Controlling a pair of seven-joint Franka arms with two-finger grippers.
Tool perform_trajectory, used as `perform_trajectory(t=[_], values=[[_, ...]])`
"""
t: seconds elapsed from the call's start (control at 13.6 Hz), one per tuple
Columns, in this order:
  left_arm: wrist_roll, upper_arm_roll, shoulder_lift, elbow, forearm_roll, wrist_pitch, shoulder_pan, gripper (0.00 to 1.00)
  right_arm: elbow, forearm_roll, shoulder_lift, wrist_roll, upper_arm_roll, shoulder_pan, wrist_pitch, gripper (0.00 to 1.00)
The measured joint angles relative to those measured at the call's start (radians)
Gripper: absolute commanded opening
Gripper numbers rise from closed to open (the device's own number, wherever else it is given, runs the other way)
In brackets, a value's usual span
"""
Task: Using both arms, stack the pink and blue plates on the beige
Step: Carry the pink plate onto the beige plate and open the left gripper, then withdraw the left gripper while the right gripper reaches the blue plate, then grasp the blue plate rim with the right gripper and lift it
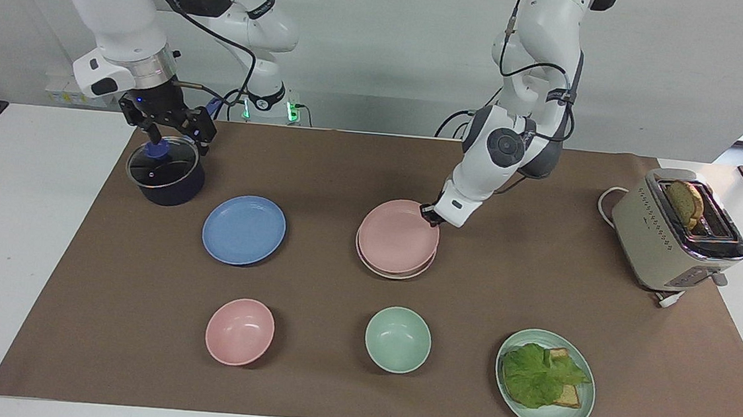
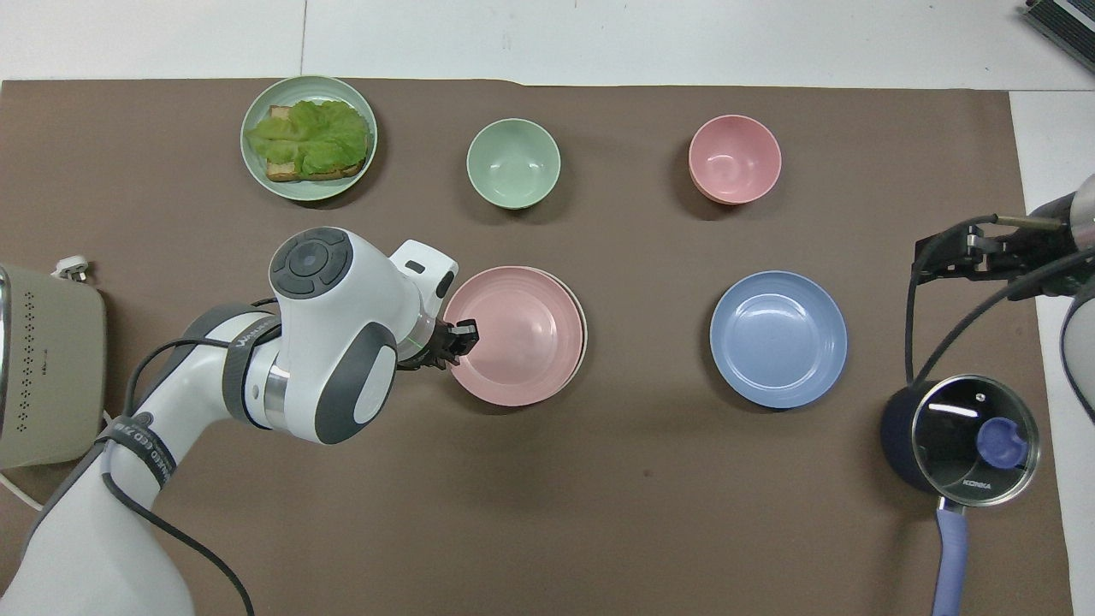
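Plainly, the right gripper (image 1: 166, 133), jaws wide and empty, hangs high, clear of the lidded pot (image 1: 165, 176), waiting; dropping toward the blue plate (image 1: 244, 229) near it, it should clear the lid knob. At mid-table the pink plate (image 1: 398, 235) sits slightly off-centre on the beige plate (image 1: 394, 276). The left gripper (image 1: 429, 214) is at its rim, pinching or released I cannot tell; withdrawing clamped would drag it off. Its arm blocks the stack; the toaster (image 1: 674, 232) stands well apart

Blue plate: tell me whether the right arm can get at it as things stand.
Probably yes. The blue plate lies bare on the mat with nothing on it, and the right gripper hangs open above the mat just beside it.
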Motion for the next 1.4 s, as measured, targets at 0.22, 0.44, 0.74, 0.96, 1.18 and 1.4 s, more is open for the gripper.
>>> perform_trajectory(t=[0.22,0.44,0.74,0.96,1.18,1.4], values=[[0.011,0.014,-0.006,0.026,0.019,-0.086,0.058,1.0,-0.009,0.0,0.0,-0.002,-0.001,-0.025,0.03,1.0],[0.04,0.019,-0.034,0.087,0.152,-0.185,0.142,1.0,-0.068,0.003,0.001,-0.027,0.0,-0.031,0.11,1.0],[0.209,0.023,-0.126,0.105,0.216,-0.239,0.271,1.0,-0.234,0.054,0.02,-0.085,-0.001,-0.034,0.337,1.0],[0.385,0.028,-0.193,0.137,0.217,-0.265,0.402,1.0,-0.327,0.062,0.078,-0.129,-0.001,-0.047,0.51,1.0],[0.462,0.024,-0.215,0.222,0.269,-0.325,0.427,1.0,-0.396,0.126,0.149,-0.199,-0.001,-0.059,0.653,1.0],[0.491,0.011,-0.217,0.311,0.29,-0.394,0.427,1.0,-0.444,0.219,0.204,-0.29,-0.002,-0.083,0.732,0.95]])
